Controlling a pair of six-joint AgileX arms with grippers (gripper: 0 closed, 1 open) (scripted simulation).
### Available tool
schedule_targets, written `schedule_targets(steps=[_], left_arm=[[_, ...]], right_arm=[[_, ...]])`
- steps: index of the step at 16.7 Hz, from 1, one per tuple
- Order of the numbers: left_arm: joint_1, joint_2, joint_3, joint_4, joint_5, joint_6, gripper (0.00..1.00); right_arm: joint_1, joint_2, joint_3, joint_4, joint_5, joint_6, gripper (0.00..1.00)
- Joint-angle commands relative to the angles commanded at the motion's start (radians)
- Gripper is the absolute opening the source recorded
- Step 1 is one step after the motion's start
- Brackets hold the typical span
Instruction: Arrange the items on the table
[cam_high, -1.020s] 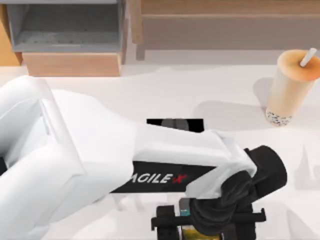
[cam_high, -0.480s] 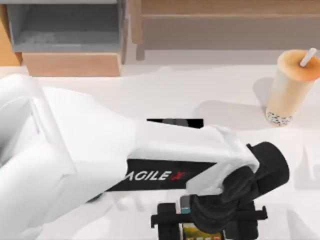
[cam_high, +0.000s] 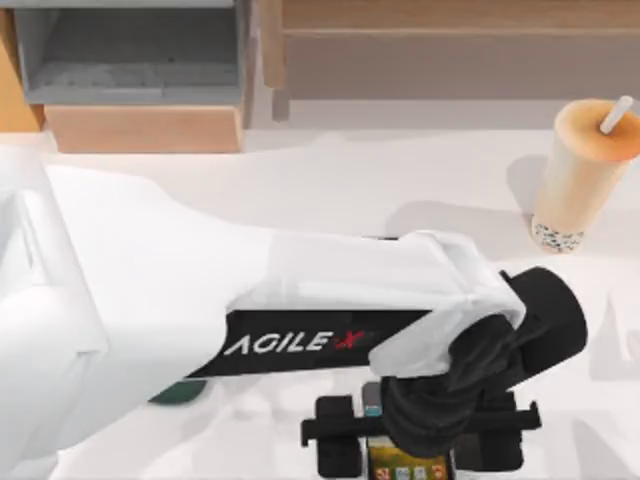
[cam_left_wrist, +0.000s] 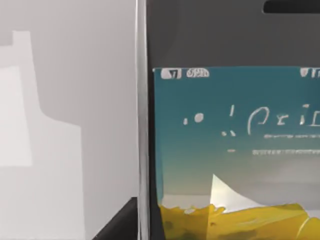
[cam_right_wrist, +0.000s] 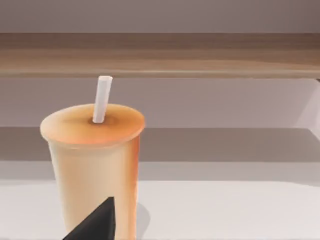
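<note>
The smartphone (cam_high: 407, 466), silver-rimmed with a teal and yellow screen, is held over the front of the table. My left gripper (cam_high: 405, 452) holds it from above, and the arm reaches over from the left. In the left wrist view the smartphone (cam_left_wrist: 230, 150) is very close, its silver rim running down the picture. The drink cup (cam_high: 578, 180), orange-beige with a white straw, stands upright at the far right. In the right wrist view the drink cup (cam_right_wrist: 95, 160) is just ahead of a black tip of my right gripper (cam_right_wrist: 95, 225).
A wooden shelf unit (cam_high: 140, 75) with a grey compartment stands at the back left. A long wooden shelf (cam_high: 450, 45) runs along the back right. A dark rounded shape (cam_high: 180, 390) peeks from under my left arm; I cannot tell what it is.
My left arm has swung a little right and now covers the black patch behind it. More of the smartphone's screen shows under the gripper. The cup has not moved.
</note>
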Motion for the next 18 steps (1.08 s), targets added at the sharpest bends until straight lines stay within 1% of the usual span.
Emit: schedule_targets(steps=[2, 4, 10, 18], left_arm=[[0.004, -0.024, -0.018, 0.013, -0.015, 0.015, 0.00], [0.018, -0.080, -0.058, 0.044, -0.051, 0.049, 0.00], [0.058, -0.362, -0.248, 0.164, -0.196, 0.202, 0.00], [0.124, -0.683, -0.474, 0.314, -0.381, 0.375, 0.00]], right_arm=[[0.000, 0.000, 0.000, 0.000, 0.000, 0.000, 1.00], [0.000, 0.000, 0.000, 0.000, 0.000, 0.000, 1.00], [0.000, 0.000, 0.000, 0.000, 0.000, 0.000, 1.00], [0.000, 0.000, 0.000, 0.000, 0.000, 0.000, 1.00]])
